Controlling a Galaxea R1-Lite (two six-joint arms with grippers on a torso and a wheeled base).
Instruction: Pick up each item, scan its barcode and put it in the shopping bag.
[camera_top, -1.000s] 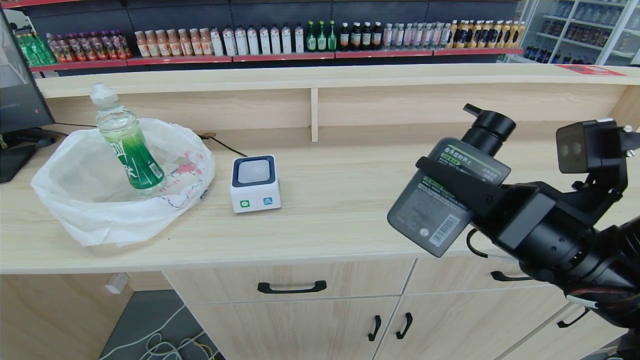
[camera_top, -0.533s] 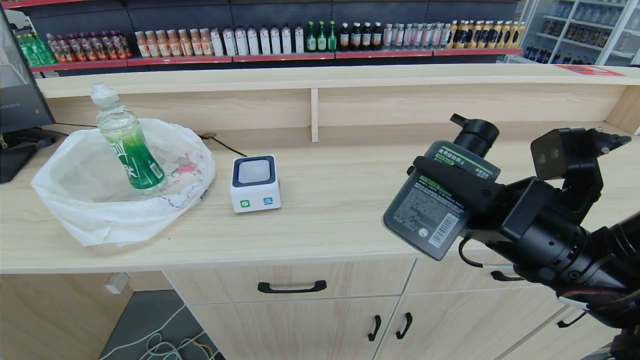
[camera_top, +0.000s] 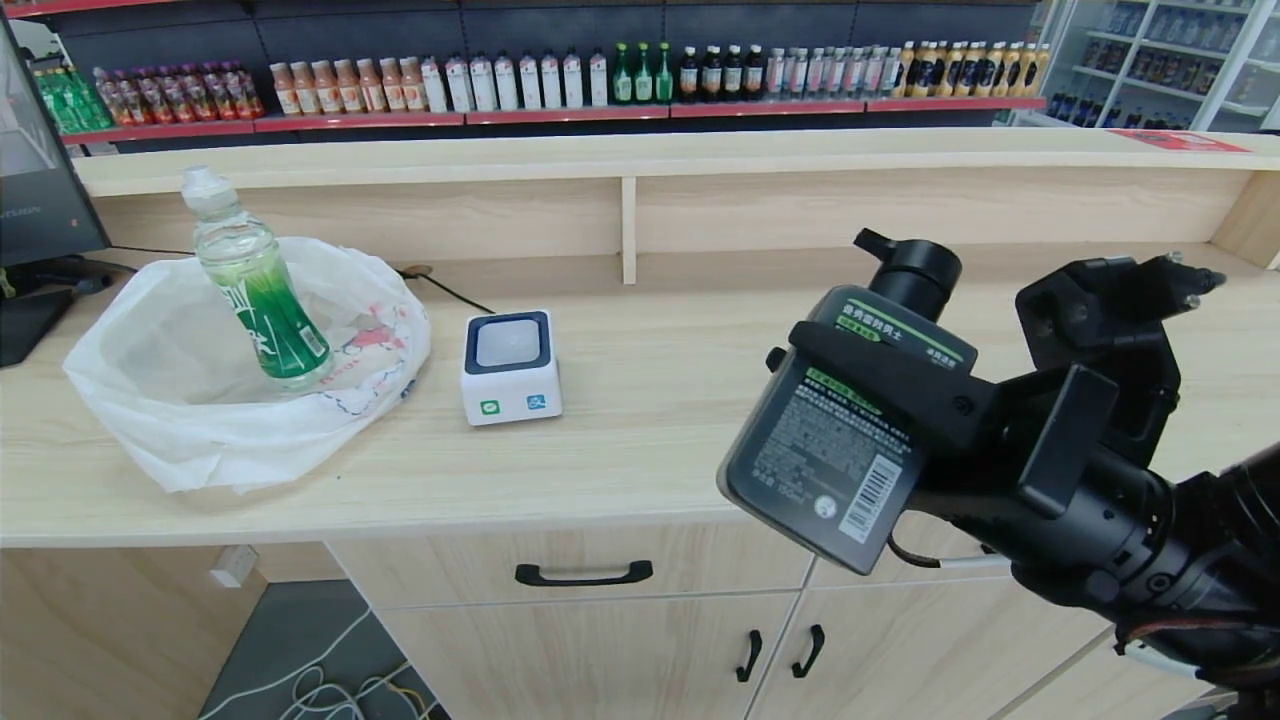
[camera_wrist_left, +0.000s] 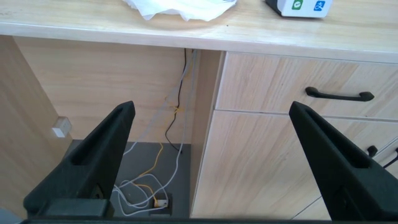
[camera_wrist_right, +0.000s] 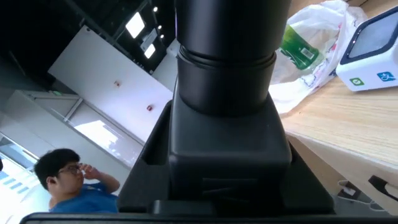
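**Right gripper** (camera_top: 880, 375): clamped across the middle of a dark pump bottle (camera_top: 820, 455), held in the air over the near edge of the counter (camera_top: 640, 440).

**Pump bottle:** the long axis is tilted. The pump head points up and away from the gripper's wrist, and the base hangs low, out past the counter edge. The label face with the barcode (camera_top: 866, 485) is turned up and back toward the robot.

**Scanner** (camera_top: 511, 367): a white cube on the counter, well apart to the left of the right gripper and lower than the bottle. Its window faces up.

**Key relation:** the barcode and the scanner window both face upward, so they do not meet. By my judgement, the coming move is a carry leftward with a roll of the wrist, until the barcode looks down on the window.

**Shopping bag** (camera_top: 170, 420): farther left, beyond the scanner, lying open on the counter. A green bottle (camera_top: 262, 300) stands in it.

**Left gripper** (camera_wrist_left: 212, 112): fingers spread apart and holding nothing. It sits just above counter level, facing the cabinet fronts. The right arm holds the bottle, so the scan falls to it.
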